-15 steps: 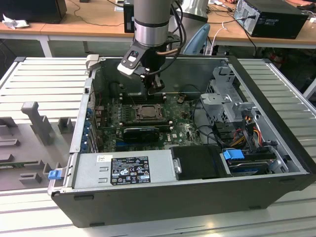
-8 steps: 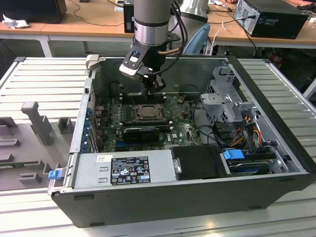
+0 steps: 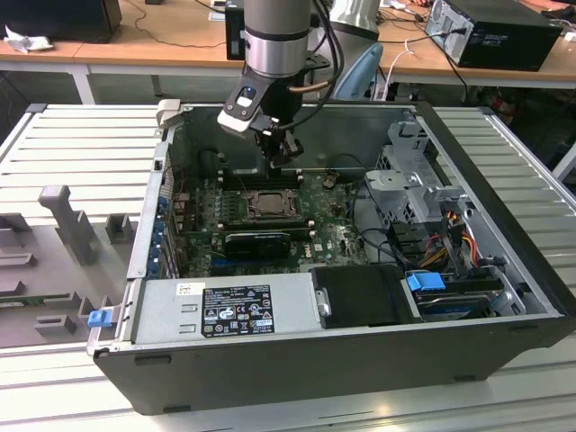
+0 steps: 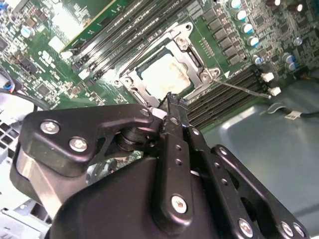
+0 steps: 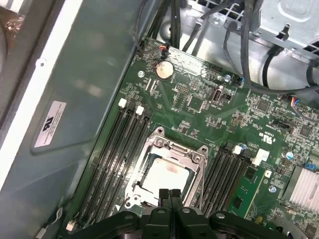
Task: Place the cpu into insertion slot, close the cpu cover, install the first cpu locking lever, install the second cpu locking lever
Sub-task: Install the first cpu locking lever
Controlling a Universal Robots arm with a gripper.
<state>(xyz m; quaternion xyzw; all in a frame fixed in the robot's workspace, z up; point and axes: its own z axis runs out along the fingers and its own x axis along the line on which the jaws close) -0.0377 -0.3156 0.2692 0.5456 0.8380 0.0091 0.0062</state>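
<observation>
**Silver chip seated, claw pinched shut at the socket's edge**

Silver-grey and flat, the cpu [image 5: 167, 175] sits inside the insertion slot [image 5: 158, 133] on the green motherboard [image 5: 199, 107]. The cpu cover [image 5: 198, 164] appears to be lowered around it, with the chip's face showing through its window.

The claw [image 5: 169, 193] hangs just above one edge of the socket. Its two fingertips are pressed together and nothing shows between them. In the exterior view the claw stands over the black memory slots [image 3: 256, 178] on the far side of the socket, so the socket lies toward the camera from the fingertips and below them.

In the second wrist view a thin wire locking lever [image 4: 246, 89] juts from one corner of the socket. It reaches out over the neighbouring memory slots, its long axis slanting away from the frame, and it looks unlatched. The lever lies near the claw's tip but apart from it. How the other lever stands cannot be told.
</observation>
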